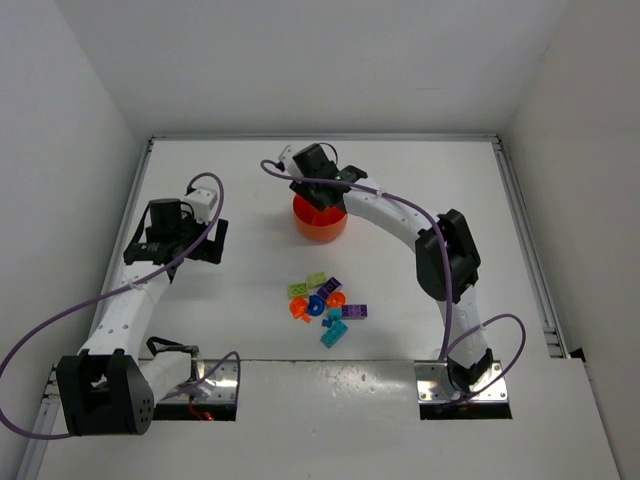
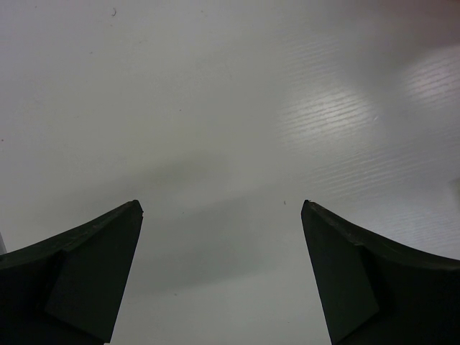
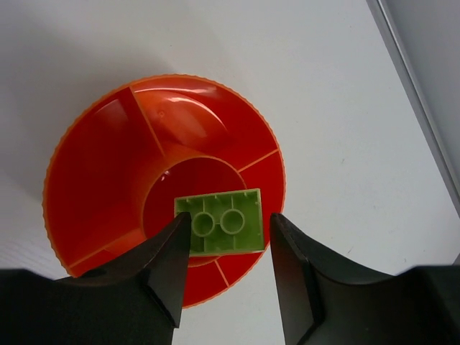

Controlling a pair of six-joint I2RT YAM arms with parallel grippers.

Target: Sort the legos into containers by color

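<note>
- Found the right gripper (image 3: 230, 217) poised directly above the round orange dish (image 3: 93, 165), at the far middle of the tabletop (image 1: 230, 180).
- Saw a lime green brick (image 3: 219, 223) between its fingers (image 3: 169, 266), its underside with two round tubes turned to the wrist camera, over the dish's centre compartment (image 3: 180, 183).
- Noted one finger touching the brick's edge and a thin gap at the other; could not tell whether clamped on the brick or merely standing around it.
- In the top view, found the right wrist covering the far part of the dish and hiding the brick.
- Found the left gripper (image 2: 221, 208) spread wide apart over white tabletop, well to the left of the dish and well apart from every brick.
- Saw the loose legos (image 1: 325, 303) in a tight cluster near the middle of the tabletop, between the two arms and nearer than the dish: lime green, purple, cyan and blue bricks, plus round orange pieces.
- Saw a purple cable (image 1: 215, 180) looping along each arm.
</note>
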